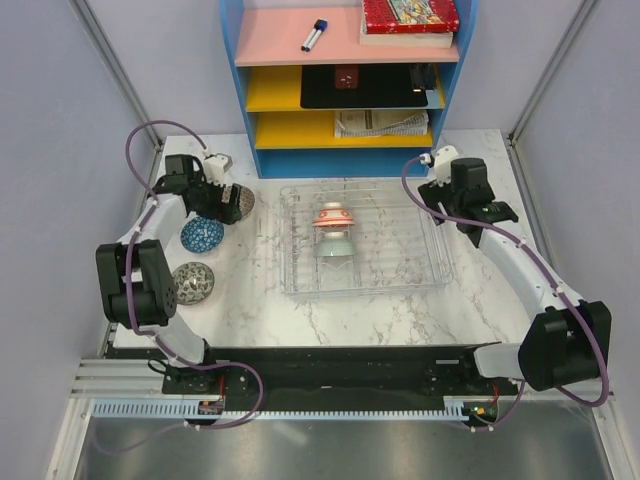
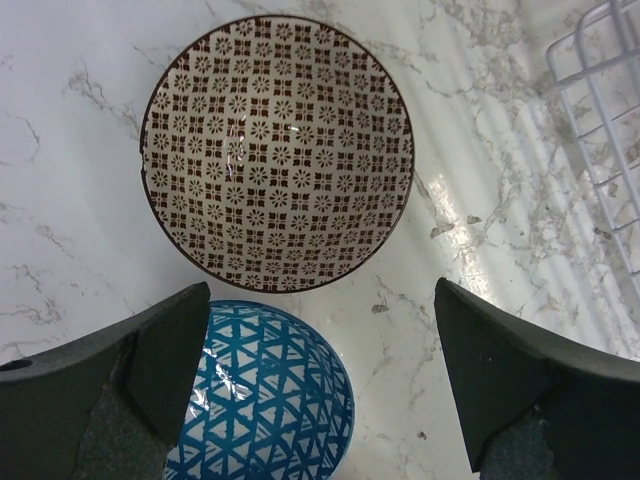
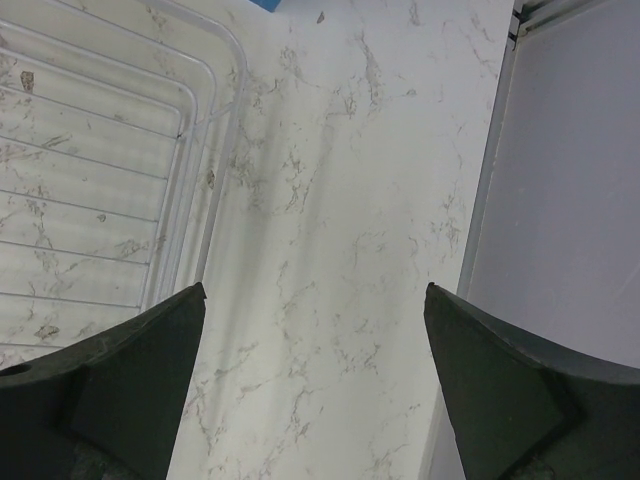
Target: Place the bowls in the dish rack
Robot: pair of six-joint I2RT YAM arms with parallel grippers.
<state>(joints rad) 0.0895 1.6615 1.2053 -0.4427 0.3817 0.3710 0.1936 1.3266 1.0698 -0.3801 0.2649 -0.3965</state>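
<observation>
The clear dish rack (image 1: pixel 400 235) sits mid-table and holds an orange-red and white bowl (image 1: pixel 333 216) and a grey-green bowl (image 1: pixel 335 252), both standing on edge. On the table left of it are a brown-and-white patterned bowl (image 2: pixel 278 150), a blue bowl (image 2: pixel 265 400) and a grey patterned bowl (image 1: pixel 193 281). My left gripper (image 2: pixel 320 380) is open and empty above the table, beside the blue bowl (image 1: pixel 201 235) and just short of the brown-patterned bowl (image 1: pixel 243 199). My right gripper (image 3: pixel 315 390) is open and empty over bare marble right of the rack's corner (image 3: pixel 190 150).
A blue shelf unit (image 1: pixel 345 80) with a marker, books and a tablet stands at the back. Grey walls close in both sides; the table's right edge (image 3: pixel 497 170) lies close to my right gripper (image 1: pixel 488 213). The rack's corner (image 2: pixel 600 110) shows right of my left gripper (image 1: pixel 226 207).
</observation>
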